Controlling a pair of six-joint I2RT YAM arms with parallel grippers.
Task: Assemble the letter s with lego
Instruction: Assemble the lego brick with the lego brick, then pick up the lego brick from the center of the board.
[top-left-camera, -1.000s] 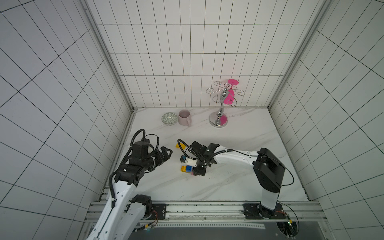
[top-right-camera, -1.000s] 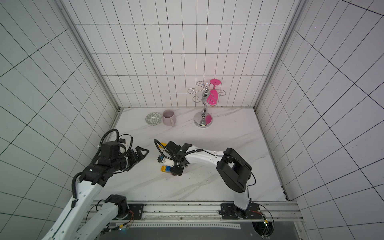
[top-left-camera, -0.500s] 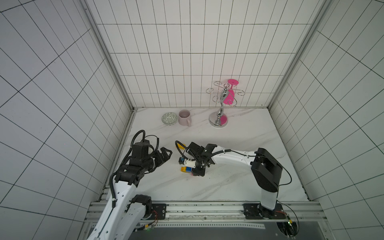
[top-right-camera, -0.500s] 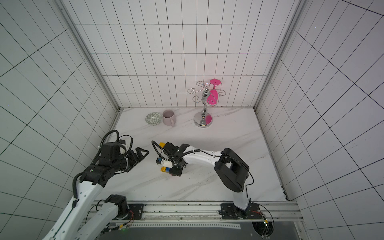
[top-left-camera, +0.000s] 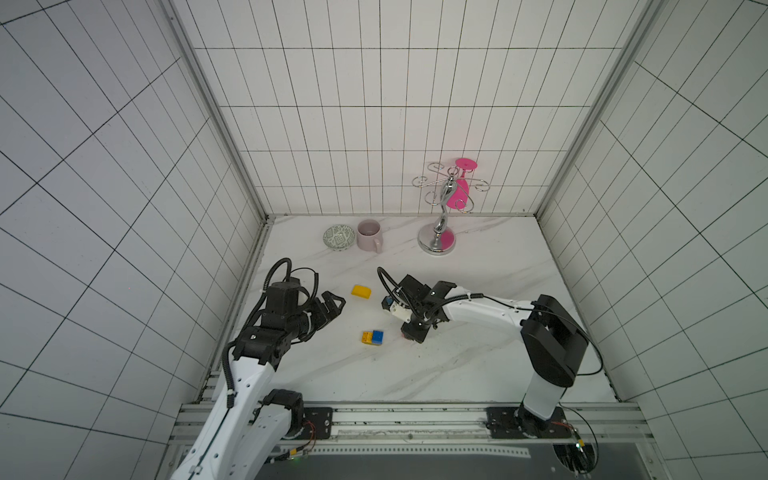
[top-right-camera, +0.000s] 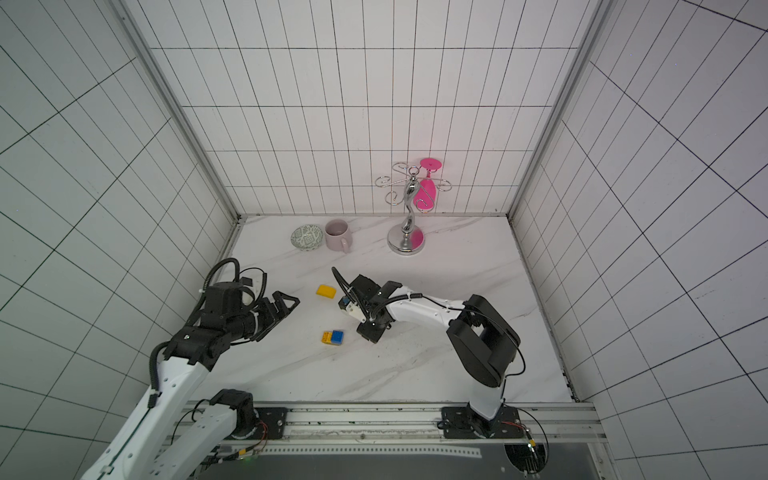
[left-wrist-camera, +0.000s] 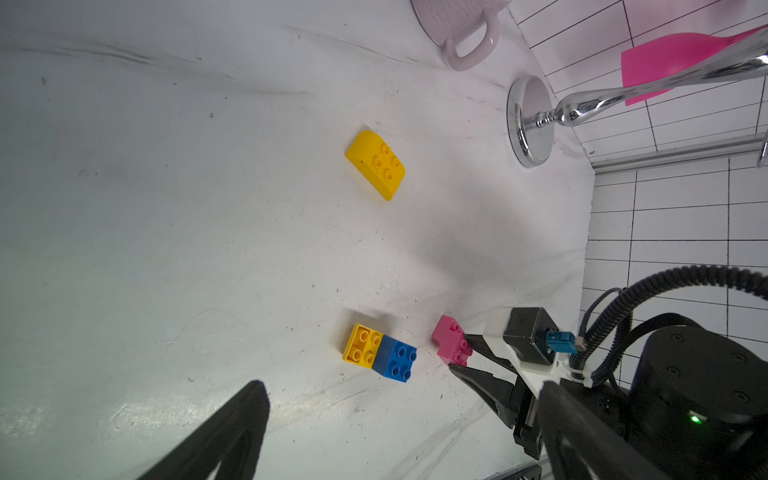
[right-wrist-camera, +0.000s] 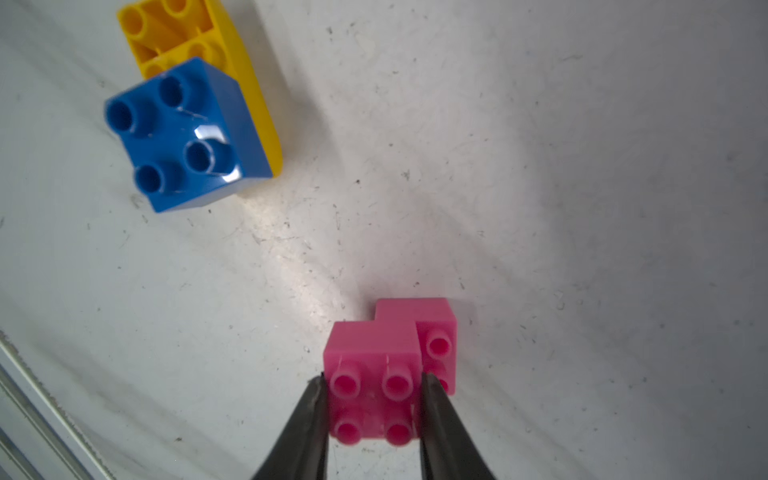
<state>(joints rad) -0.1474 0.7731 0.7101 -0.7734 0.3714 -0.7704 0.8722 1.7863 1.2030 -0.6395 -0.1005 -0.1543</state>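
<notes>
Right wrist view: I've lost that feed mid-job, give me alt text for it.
The right gripper is shut on a stepped pair of joined pink bricks, its dark fingertips pinching the nearer brick's sides. Farther off on the scuffed white tabletop, a blue brick sits against a yellow brick.

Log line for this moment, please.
right gripper: shut on pink brick pair | left gripper: open, empty | yellow-blue brick pair: on table, joined | loose yellow brick: on table | assembly: incomplete
</notes>
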